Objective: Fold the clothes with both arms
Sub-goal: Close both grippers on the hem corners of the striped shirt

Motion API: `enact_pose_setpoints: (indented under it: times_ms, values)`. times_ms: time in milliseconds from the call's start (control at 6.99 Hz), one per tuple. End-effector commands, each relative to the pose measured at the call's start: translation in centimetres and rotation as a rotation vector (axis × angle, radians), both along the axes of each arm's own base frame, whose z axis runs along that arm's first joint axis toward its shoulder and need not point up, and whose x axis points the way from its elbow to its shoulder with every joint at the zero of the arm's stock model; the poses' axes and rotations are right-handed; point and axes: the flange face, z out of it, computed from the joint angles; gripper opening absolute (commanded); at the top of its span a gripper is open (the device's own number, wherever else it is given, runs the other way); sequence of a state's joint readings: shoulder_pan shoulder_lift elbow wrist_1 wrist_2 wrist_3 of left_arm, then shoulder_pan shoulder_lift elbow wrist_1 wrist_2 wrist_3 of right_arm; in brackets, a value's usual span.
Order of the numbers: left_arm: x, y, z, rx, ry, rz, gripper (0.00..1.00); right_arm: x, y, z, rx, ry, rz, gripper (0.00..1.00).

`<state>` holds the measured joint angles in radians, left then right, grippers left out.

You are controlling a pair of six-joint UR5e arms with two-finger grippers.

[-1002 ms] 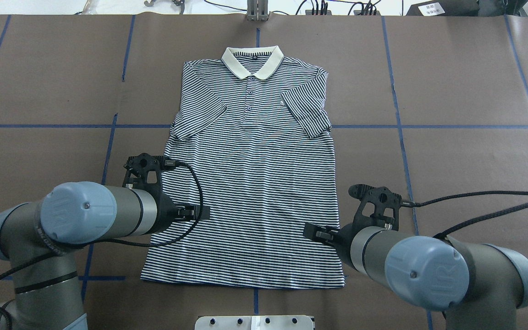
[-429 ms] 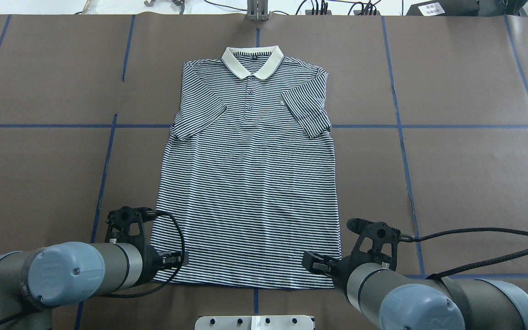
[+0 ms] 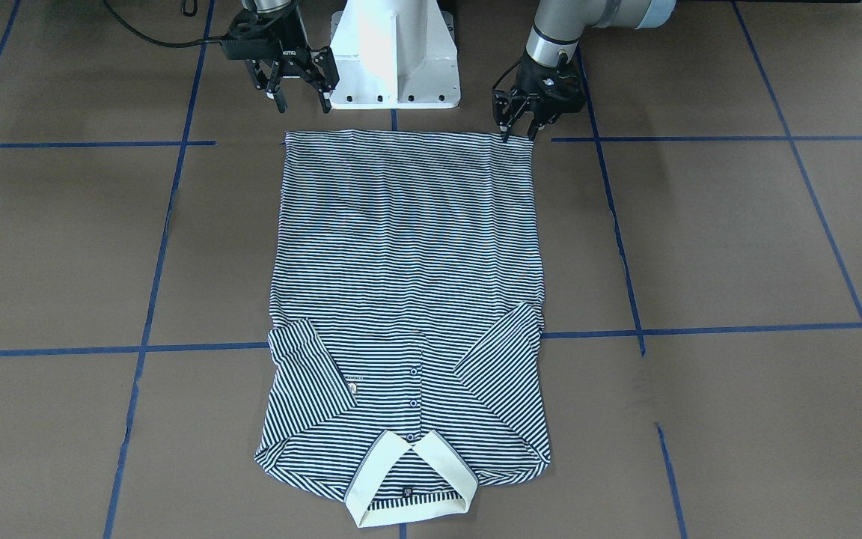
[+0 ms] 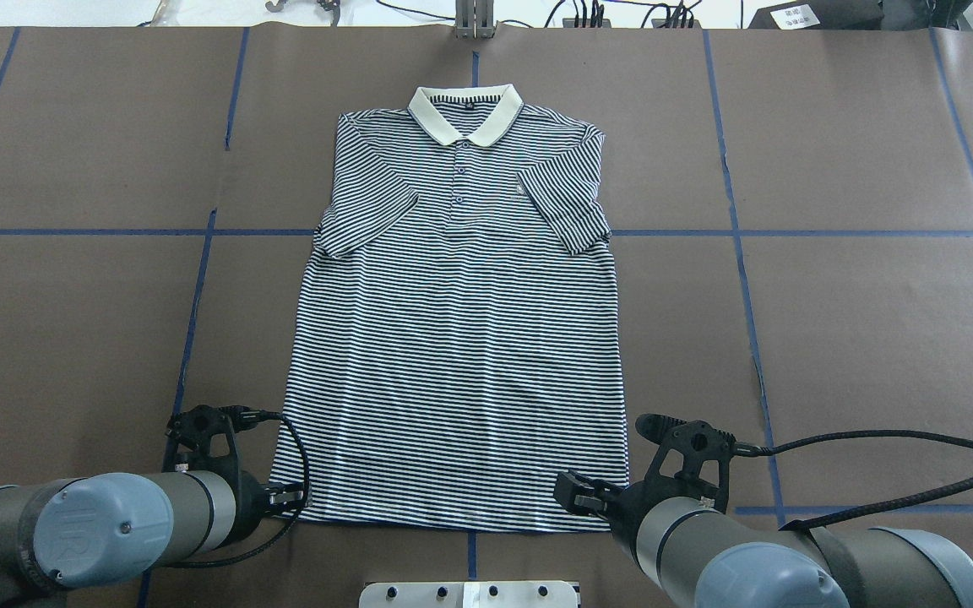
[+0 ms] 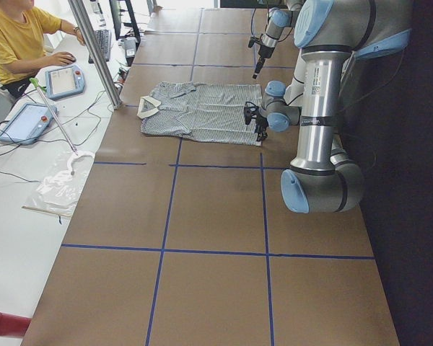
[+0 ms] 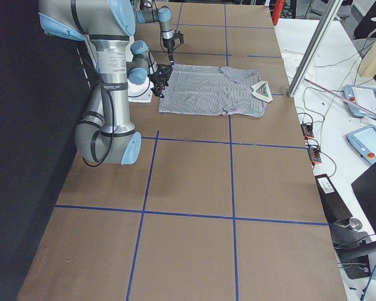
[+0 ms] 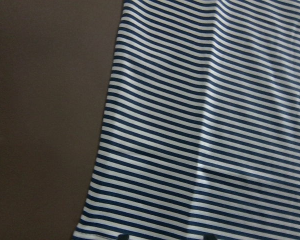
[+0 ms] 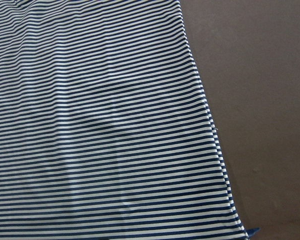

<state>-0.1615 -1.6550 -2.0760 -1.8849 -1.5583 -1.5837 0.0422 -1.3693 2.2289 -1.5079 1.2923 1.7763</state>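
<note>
**Striped polo shirt [image 4: 461, 338] was laid flat at mid-table [image 4: 875, 338], long axis run away from the robot, collar [image 4: 465, 114] pointed to the far side.**
The left gripper [image 3: 518, 133] was held open at one hem [image 4: 453, 523] corner, nothing gripped; the right gripper [image 3: 301, 101] was spread wide, empty, just short of the other.

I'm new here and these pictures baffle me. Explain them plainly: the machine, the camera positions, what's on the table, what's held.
This is a two-armed robot; each arm ends in a claw. One picture looks down from behind it, one faces it across the table, two look from the table's ends, two come from wrist cameras. A striped polo shirt lies flat on the brown table. The left claw and the right claw, both open, hang near the hem's two corners. Nothing is held.
</note>
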Motion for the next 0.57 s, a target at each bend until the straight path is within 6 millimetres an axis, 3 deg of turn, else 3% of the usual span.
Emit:
enact_pose_setpoints:
  times_ms: [0,429]
  values:
    - [-0.15,0.03,0.62,0.0,-0.012,0.001,0.58,-0.14,0.23,0.08,0.0,0.002,-0.003,0.87]
    - [0.13,0.14,1.07,-0.002,-0.023,0.003,0.58,-0.15,0.52,0.57,0.008,0.012,0.001,0.87]
